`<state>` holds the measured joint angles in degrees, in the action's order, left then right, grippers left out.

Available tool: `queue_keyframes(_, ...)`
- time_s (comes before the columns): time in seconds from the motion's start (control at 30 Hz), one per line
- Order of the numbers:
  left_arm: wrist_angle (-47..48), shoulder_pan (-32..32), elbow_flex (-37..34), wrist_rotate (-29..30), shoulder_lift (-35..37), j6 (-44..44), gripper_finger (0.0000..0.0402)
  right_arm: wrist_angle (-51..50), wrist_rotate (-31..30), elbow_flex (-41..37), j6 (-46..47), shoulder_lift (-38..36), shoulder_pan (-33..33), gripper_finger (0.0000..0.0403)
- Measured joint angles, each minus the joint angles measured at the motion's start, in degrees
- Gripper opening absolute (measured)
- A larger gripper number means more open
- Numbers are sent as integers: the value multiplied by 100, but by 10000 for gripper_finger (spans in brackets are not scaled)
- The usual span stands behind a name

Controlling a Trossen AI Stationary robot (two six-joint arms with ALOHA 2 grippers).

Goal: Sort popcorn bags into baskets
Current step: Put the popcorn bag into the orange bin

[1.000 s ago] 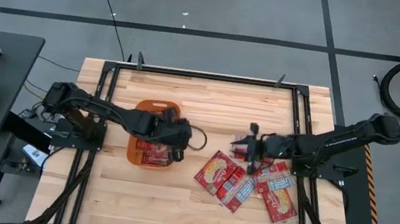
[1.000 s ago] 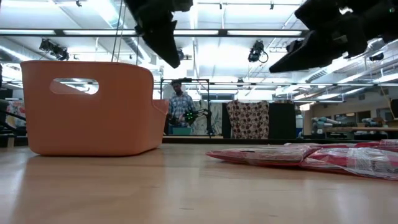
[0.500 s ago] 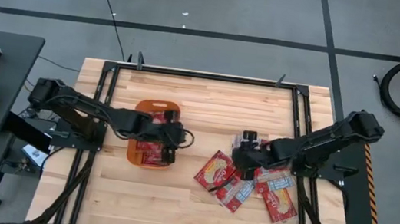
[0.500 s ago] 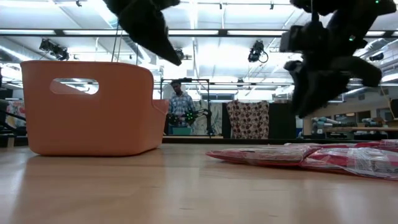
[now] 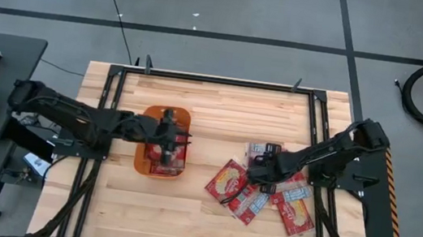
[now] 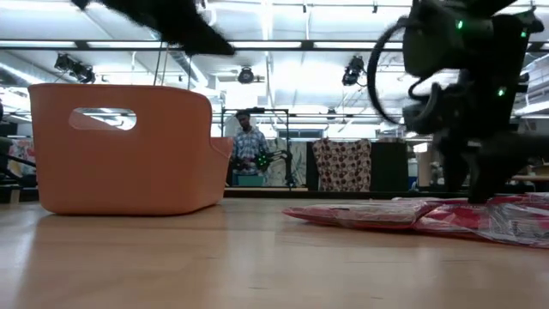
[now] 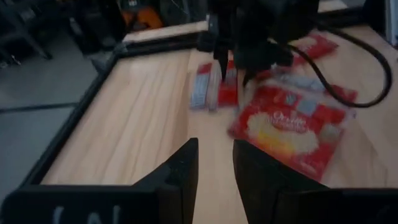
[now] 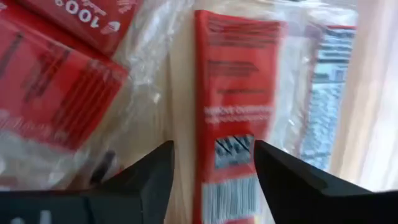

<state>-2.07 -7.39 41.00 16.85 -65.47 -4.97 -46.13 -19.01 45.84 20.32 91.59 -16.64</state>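
With its fingers spread over one popcorn bag (image 8: 233, 93), the right gripper (image 5: 263, 173) may snag neighbouring bags' slippery wrap; left gripper (image 5: 167, 133) hangs mostly shut over the basket (image 5: 141, 158)

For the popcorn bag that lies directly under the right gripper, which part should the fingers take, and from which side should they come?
The right gripper is open, a finger either side of the popcorn bag, which lies flat on the table. Probably best to come straight down and pinch across its narrow width near the barcode end, since a flat packet gives no side hold.
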Motion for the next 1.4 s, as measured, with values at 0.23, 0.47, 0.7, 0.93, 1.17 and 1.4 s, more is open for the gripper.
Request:
queue_keyframes(0.23,-1199,-38,-662,-80,401,-9,105,23,-81,-24,-138,277,-3,151)
queue_keyframes(0.47,-2760,-77,-1499,-182,711,-182,105,17,-177,-12,-353,195,5,37)
queue_keyframes(0.7,-3604,-93,-2128,-170,1100,-16,105,-163,-634,444,-759,94,69,18)
queue_keyframes(0.93,-3555,-118,-2195,-169,1153,321,105,-79,-953,1652,-1662,120,234,8)
queue_keyframes(1.17,-3474,-239,-2171,-210,1528,804,105,449,-1252,2816,-2737,321,370,12)
queue_keyframes(1.4,-3433,-522,-2552,-425,2494,749,105,453,-1195,4005,-4105,1229,352,11)
